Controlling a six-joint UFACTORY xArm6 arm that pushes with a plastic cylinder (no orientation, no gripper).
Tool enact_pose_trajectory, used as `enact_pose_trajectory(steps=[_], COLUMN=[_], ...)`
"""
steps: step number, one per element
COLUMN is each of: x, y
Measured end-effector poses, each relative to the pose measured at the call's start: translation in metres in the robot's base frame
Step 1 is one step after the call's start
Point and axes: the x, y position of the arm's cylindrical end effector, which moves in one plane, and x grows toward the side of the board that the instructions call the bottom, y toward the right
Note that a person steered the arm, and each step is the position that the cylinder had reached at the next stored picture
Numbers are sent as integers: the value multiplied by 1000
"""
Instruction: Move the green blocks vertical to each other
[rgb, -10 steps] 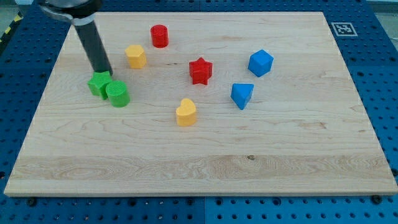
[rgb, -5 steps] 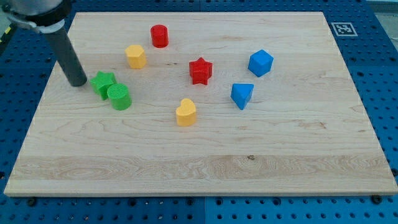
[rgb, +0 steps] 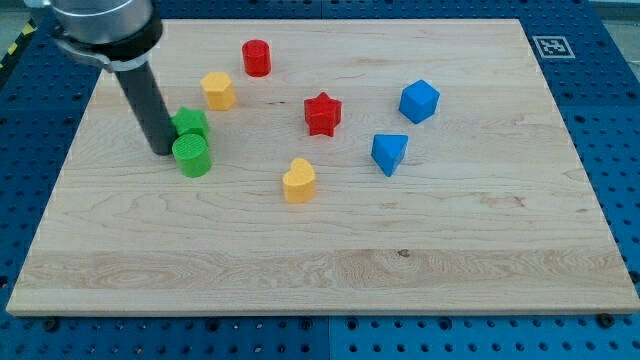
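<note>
A green star block (rgb: 190, 123) sits at the view's upper left of the wooden board (rgb: 330, 250). A green cylinder (rgb: 191, 156) stands just below it, touching it. My tip (rgb: 163, 150) is down on the board right against the left side of both green blocks, level with the gap between them. The dark rod hides part of the green star's left edge.
A yellow hexagon block (rgb: 218, 90) lies just above and right of the green star. A red cylinder (rgb: 256, 57), a red star (rgb: 322, 113), a yellow heart block (rgb: 298, 181), a blue cube (rgb: 419, 101) and a blue wedge (rgb: 389, 153) lie further right.
My tip swung from above the green star to its left, then pushed right. The green star slid right and up, now sitting above the green cylinder.
</note>
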Motion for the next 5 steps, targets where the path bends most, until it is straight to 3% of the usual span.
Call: enact_pose_trajectory(steps=[3, 5], x=[-3, 29], y=[24, 7])
